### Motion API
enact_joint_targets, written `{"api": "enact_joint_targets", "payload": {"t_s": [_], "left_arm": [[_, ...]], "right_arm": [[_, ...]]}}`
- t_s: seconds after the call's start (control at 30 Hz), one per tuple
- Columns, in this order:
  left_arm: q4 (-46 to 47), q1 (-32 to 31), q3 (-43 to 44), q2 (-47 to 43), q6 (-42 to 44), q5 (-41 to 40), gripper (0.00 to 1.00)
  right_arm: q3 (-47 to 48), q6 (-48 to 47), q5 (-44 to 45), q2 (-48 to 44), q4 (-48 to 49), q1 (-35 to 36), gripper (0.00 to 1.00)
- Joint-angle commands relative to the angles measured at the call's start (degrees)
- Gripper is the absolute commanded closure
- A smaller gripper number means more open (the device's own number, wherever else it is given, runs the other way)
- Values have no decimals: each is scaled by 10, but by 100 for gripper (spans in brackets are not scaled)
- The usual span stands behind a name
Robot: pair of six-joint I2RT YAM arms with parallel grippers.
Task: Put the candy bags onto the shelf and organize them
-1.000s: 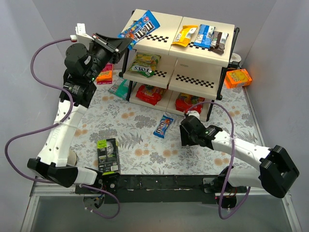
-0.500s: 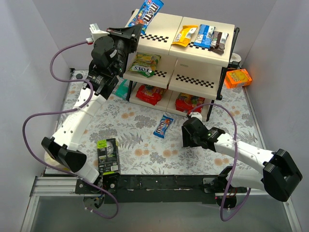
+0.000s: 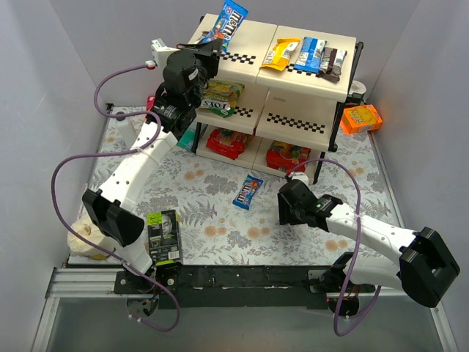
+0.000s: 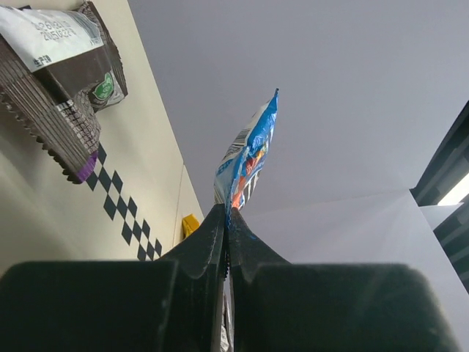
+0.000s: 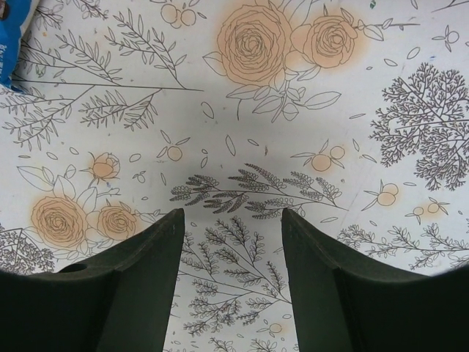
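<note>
Two arms, two very different poses. One reaches high with its elbow bent, the left tool (image 3: 209,48) at the rear-left corner of the shelf (image 3: 300,103), clenched on the lower end of a blue M&M's bag (image 3: 229,19). That bag stands on end above the shelf's top tier, long axis pointing up and away. The other arm lies low before the shelf, right tool (image 5: 233,220) released, fingers spread over the floral counter (image 5: 256,110).

My left gripper (image 3: 208,51) is raised at the top-left corner of the shelf (image 3: 300,84). It is clamped on the lower end of a blue M&M's bag (image 3: 229,19), which stands tilted above the top tier. The right half of the top tier carries a yellow bag (image 3: 281,53), a blue bag (image 3: 308,53) and dark bars (image 3: 334,63). My right gripper (image 3: 287,211) sits low over the floral mat (image 3: 198,183), near a second M&M's bag (image 3: 248,190) that lies flat.
</note>
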Motion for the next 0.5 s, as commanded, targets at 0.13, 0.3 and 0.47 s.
{"api": "enact_joint_targets", "payload": {"t_s": [0.13,0.3,0.47], "left_arm": [[-47,-3,65,22,-1,-16,100],[-66,-3,78,26,-1,-31,96],[-73,-3,73,26,-2,-39,95]], "right_arm": [[-10,8,15,-16,9,-4,37],[-10,7,14,-18,10,-5,37],[-10,6,14,-16,11,-5,37]]}}
